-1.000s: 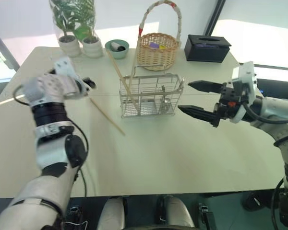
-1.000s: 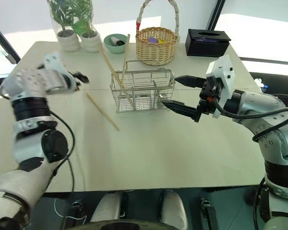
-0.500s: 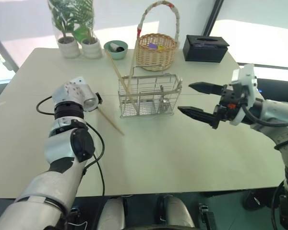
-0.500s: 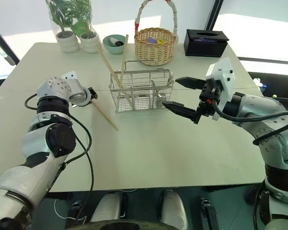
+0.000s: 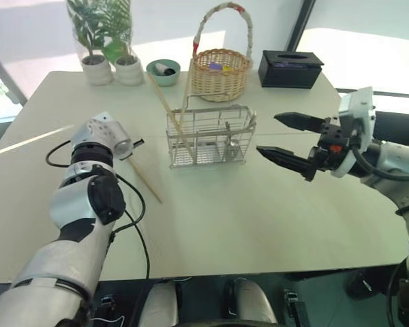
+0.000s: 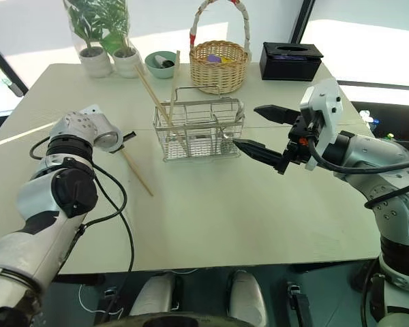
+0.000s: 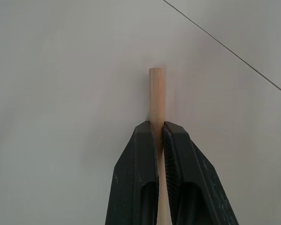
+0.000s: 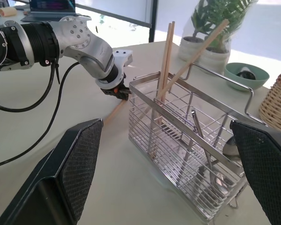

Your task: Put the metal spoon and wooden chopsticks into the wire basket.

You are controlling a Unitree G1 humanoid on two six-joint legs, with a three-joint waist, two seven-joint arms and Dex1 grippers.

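The wire basket (image 5: pixel 208 136) stands mid-table with three wooden chopsticks (image 5: pixel 169 107) leaning out of its left end. The metal spoon (image 8: pixel 230 147) stands inside its right end, bowl down. One more chopstick (image 5: pixel 146 181) lies flat on the table left of the basket. My left gripper (image 5: pixel 138 144) is shut on that stick's far end; in the left wrist view the stick's tip (image 7: pixel 156 93) pokes out past the closed fingers (image 7: pixel 140 154). My right gripper (image 5: pixel 267 133) hangs open in the air just right of the basket, holding nothing.
Behind the wire basket stand a wicker basket with a tall handle (image 5: pixel 221 71), a black tissue box (image 5: pixel 290 68), a green bowl (image 5: pixel 163 70) and two potted plants (image 5: pixel 112 65). The table's bare front half (image 5: pixel 225 218) lies open.
My left gripper came down to the table and shut on the end of the loose chopstick. The right gripper stayed open in the same place.
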